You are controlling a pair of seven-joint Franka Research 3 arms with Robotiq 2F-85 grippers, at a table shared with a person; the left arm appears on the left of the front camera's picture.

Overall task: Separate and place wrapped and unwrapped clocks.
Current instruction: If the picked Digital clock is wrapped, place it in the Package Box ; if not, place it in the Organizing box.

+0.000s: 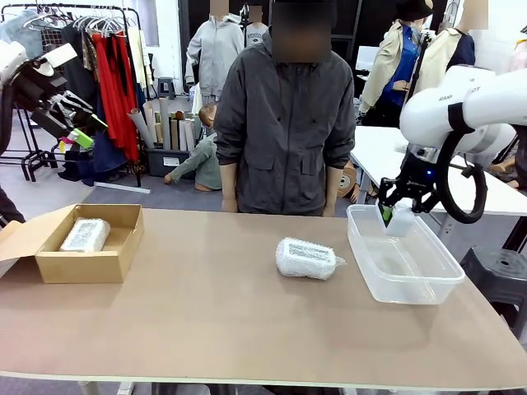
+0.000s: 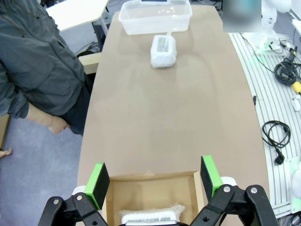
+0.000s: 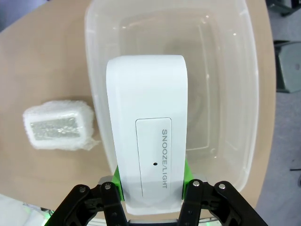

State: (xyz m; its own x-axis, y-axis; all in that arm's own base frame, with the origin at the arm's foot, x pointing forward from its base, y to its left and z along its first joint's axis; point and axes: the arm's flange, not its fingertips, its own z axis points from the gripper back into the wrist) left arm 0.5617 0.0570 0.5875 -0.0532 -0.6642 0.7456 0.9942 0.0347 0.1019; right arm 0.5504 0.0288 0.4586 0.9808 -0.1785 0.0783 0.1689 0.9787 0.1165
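One wrapped clock lies in the box; right claw grips the bare clock over the tub, left claw spread.

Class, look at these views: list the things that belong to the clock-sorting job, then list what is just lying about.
Job: bare smooth white rounded clock, held in the right gripper over the clear plastic tub; crinkly plastic-wrapped clock on the table; second wrapped clock in the brown cardboard box.
Lying about: rack of hanging clothes; upright cardboard tubes; black cables on the white slatted platform.

Left pincer spread above box holding wrapped clock; second wrapped clock near tub.
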